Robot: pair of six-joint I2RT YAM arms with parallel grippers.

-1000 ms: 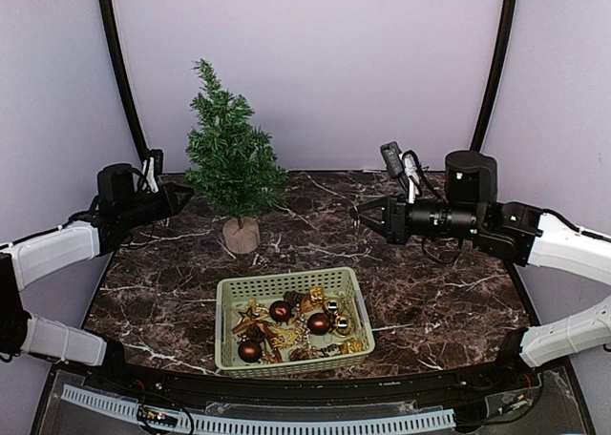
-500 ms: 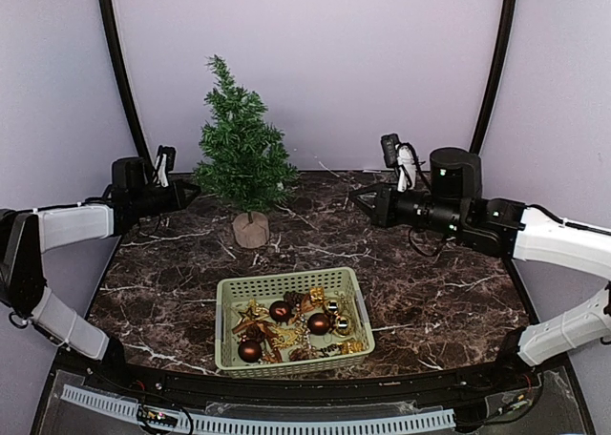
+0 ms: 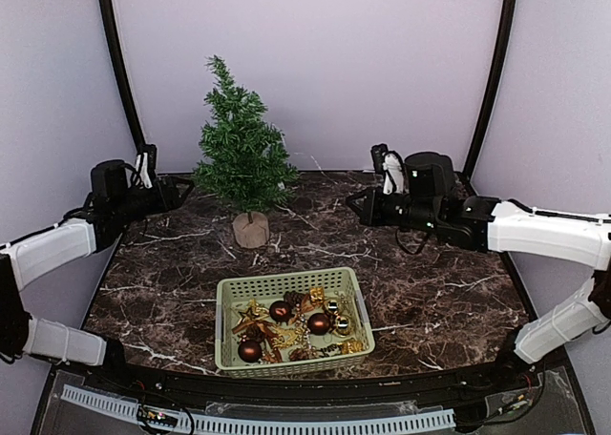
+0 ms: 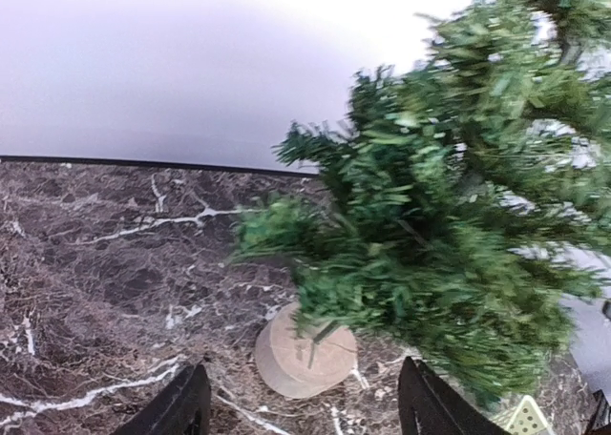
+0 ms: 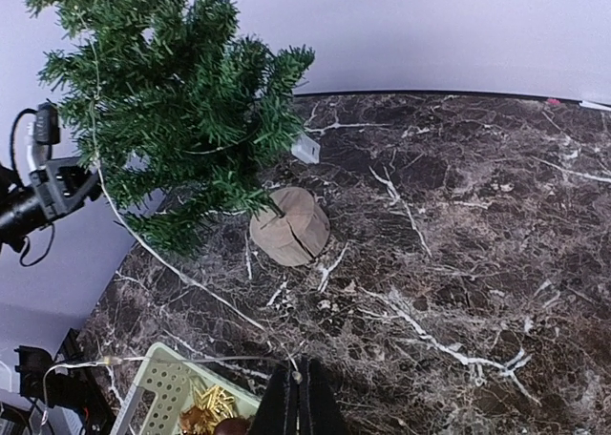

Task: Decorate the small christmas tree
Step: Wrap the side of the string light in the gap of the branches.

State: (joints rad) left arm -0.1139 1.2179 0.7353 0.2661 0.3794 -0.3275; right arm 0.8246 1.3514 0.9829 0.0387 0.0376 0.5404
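The small christmas tree (image 3: 242,158) stands upright on its round wooden stump (image 3: 250,230) at the back left of the marble table. My left gripper (image 3: 181,189) is open just left of the tree and holds nothing. In the left wrist view its fingers (image 4: 187,402) frame the stump (image 4: 304,354) ahead, under blurred branches (image 4: 449,225). My right gripper (image 3: 356,206) hovers right of the tree. In the right wrist view it (image 5: 300,376) is shut on a thin wire (image 5: 191,278) that runs up into the tree (image 5: 172,92).
A pale green basket (image 3: 286,281) at the front centre holds brown baubles (image 3: 319,322) and gold trinkets. Its corner (image 5: 158,385) shows beside my right fingers. Purple walls and black poles close the back and sides.
My left gripper opened, let go of the tree and drew back to the left. The tree shifted slightly right. My right arm moved a little left.
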